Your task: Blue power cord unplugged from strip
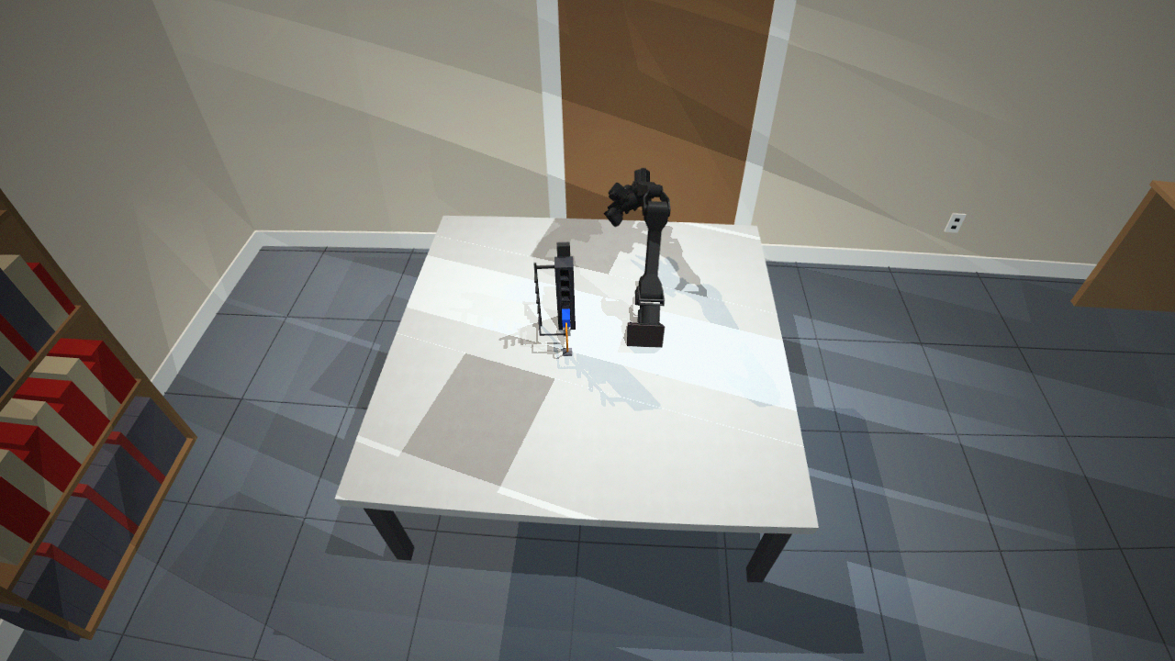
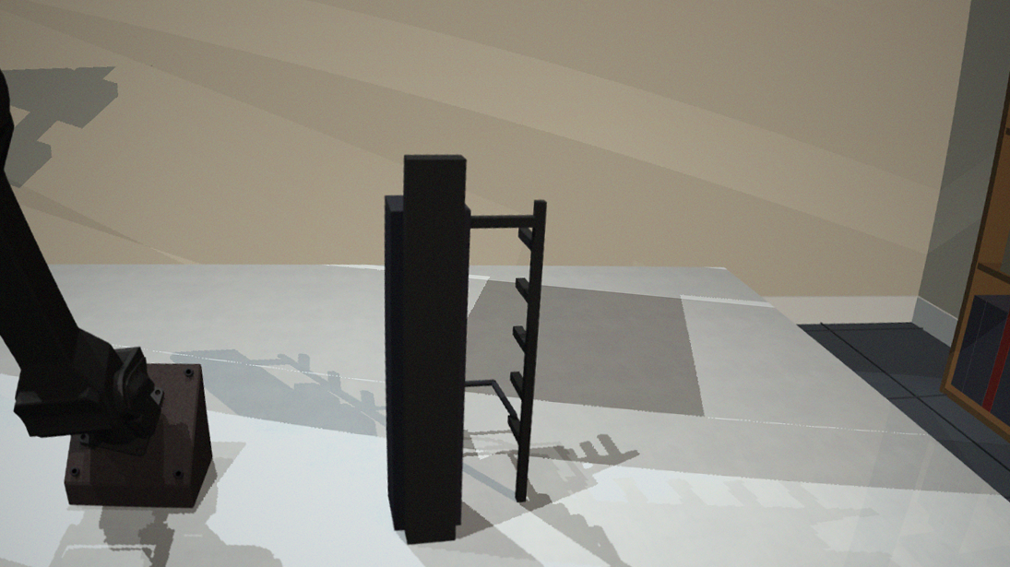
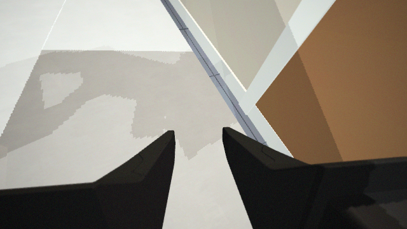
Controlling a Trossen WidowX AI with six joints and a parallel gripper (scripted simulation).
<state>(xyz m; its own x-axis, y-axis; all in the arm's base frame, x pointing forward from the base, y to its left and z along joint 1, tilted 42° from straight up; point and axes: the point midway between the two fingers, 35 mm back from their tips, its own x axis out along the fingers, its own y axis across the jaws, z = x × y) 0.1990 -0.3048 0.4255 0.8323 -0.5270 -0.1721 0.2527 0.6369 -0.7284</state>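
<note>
Your gripper (image 3: pixel 198 135) sits part-closed with a narrow gap between its fingers, and there's nothing in that gap: through it you see only the white table (image 3: pixel 105 133) and, beyond its far edge, the baseboard and the brown door (image 3: pixel 343 95). So it's holding nothing, and it's looking the wrong way for the job.

From the top view, the gripper (image 1: pixel 621 203) hangs high over the table's far edge, above the arm's base (image 1: pixel 644 332), well apart from the work. The power strip (image 1: pixel 565 287) stands upright on its end, near the base and to its side, braced by a thin black rack (image 1: pixel 538 299). The blue plug (image 1: pixel 565 316) is seated in the strip's lowest socket, with its orange cord (image 1: pixel 566 338) dropping to the table just below. In the exterior view you only get the strip's dark back (image 2: pixel 424 348) and the rack (image 2: pixel 527 350); the plug is hidden there.

So you're at the reach, with the unplugging not yet begun. To do it well, swing the wrist round until the plug shows between the fingers, and spread them wider first, since the present gap looks tight for the plug body. Come in low, face-on to the socket side, and bracket the blue body, not the cord. Pull straight out along the socket axis; the strip stands tall and narrow, so a slanted tug could tip it.
</note>
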